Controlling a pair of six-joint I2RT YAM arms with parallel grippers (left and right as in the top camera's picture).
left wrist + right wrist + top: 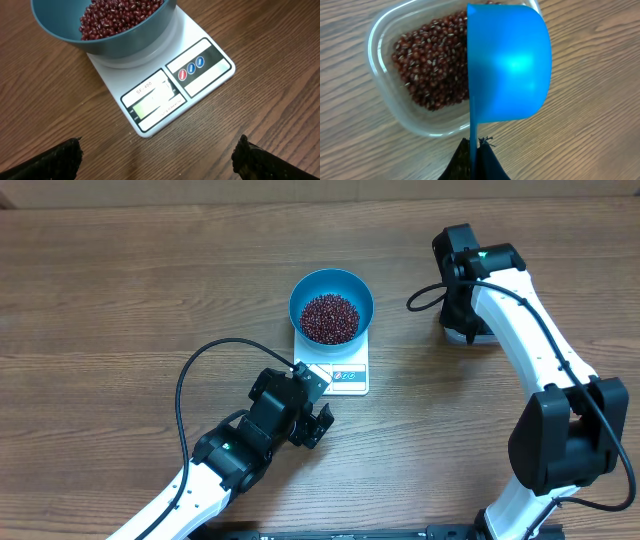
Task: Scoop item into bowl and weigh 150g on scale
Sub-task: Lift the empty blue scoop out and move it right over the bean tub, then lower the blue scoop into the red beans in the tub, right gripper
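Observation:
The blue bowl (331,288) (125,40) stands on the white scale (345,372) (200,82) and holds a heap of red-brown beans (329,317) (117,17). My left gripper (318,406) (159,146) hovers open just in front of the scale's display edge, nothing between its fingers. My right gripper (476,144) is shut on the thin handle of a blue scoop (510,65). The scoop is turned on its side above the right rim of a clear tub (385,105) of beans (430,65). Its inside is hidden from view.
In the overhead view the right arm (520,310) covers most of the tub at the back right. The left arm (230,455) reaches in from the front left, with a black cable (190,380) looping over the wooden table (120,290).

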